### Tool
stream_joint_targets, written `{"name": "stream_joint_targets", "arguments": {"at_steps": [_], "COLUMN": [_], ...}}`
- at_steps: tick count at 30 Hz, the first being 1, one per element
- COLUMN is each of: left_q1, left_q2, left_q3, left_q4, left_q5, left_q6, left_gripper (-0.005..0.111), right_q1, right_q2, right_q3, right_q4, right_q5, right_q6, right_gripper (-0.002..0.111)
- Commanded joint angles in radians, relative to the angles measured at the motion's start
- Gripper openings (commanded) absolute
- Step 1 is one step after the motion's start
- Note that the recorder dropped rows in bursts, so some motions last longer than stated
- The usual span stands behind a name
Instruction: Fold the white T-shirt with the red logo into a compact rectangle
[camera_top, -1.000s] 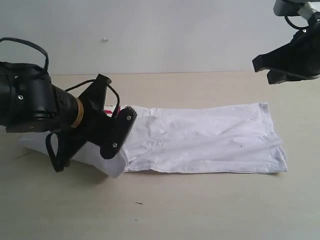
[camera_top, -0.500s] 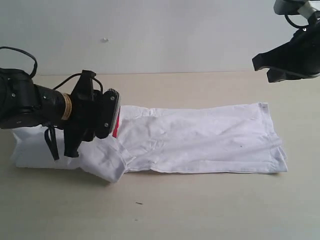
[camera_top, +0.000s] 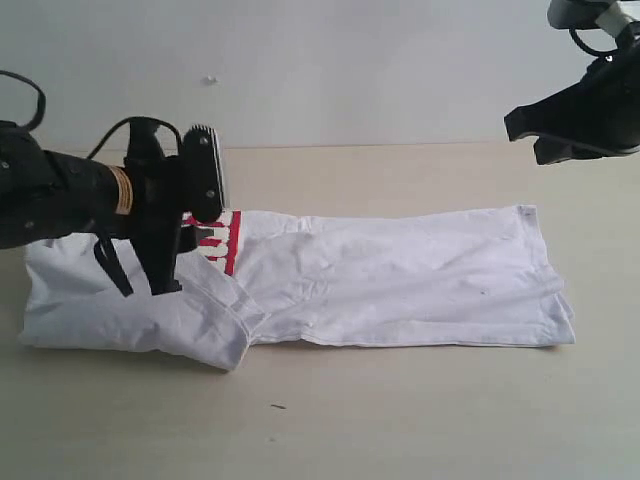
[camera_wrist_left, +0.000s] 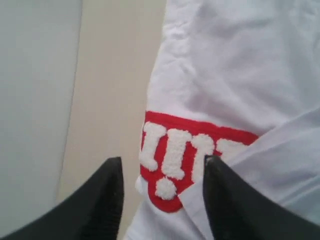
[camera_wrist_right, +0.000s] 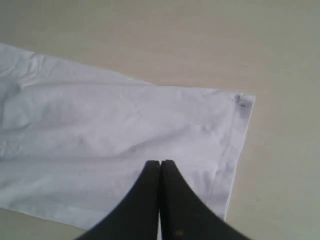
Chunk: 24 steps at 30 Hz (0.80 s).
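A white T-shirt (camera_top: 400, 280) is lying on a pale surface (camera_top: 400, 420) as a long narrow strip, its sides already folded inward. It is stretching from the left arm's side across to the hem end on the right.

The left gripper (camera_wrist_left: 161, 167) is rising away from the collar end of the shirt. A second ago it was shut and well above that end. Now its fingers (camera_wrist_left: 107, 195) are standing apart and holding nothing, and the cloth beneath is settling flat. The red logo (camera_wrist_left: 190, 155), thick white letters in a red border, is now showing beside a folded flap.

The right gripper (camera_wrist_right: 160, 167) is hanging above the hem end with its fingers (camera_wrist_right: 150, 200) pressed together, gripping nothing and not touching the cloth.

This is looking like a fold just laid down and let go. The strip is still long, so crosswise folds appear to be remaining before it becomes a compact rectangle.
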<state>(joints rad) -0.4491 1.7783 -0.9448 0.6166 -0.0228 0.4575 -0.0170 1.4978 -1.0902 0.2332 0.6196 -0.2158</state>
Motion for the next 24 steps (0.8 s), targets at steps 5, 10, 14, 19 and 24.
{"name": "stream_joint_targets", "arguments": {"at_steps": [5,10,14,19,24], "left_q1": [-0.004,-0.004,-0.022,-0.036,-0.039], "left_q2": [-0.049,-0.010,0.040,0.105,0.184], "left_q3": [-0.245,-0.350,-0.333,-0.284,-0.268], "left_q4": [-0.507,-0.926,-0.945,-0.930,-0.852], "left_q5": [0.563,0.909,0.908,0.703,0.635], "left_q6": [-0.024,0.541,0.931,1.147,1.184], "left_gripper": [0.022,0.022,0.030,0.071,0.074], "right_q1": [-0.006,-0.006,-0.006,-0.006,-0.006], "right_q2": [-0.009,-0.009,-0.009,-0.009,-0.009], "right_q3": [0.004,0.004,0.004,0.004,0.004], "right_q4": [0.004,0.004,0.004,0.004,0.004], "right_q5": [-0.009,-0.006,-0.008,-0.021,-0.042], "right_q6": [-0.008,-0.008,-0.008,-0.010,-0.010], "right_gripper": [0.000,0.000,0.000,0.000,0.000]}}
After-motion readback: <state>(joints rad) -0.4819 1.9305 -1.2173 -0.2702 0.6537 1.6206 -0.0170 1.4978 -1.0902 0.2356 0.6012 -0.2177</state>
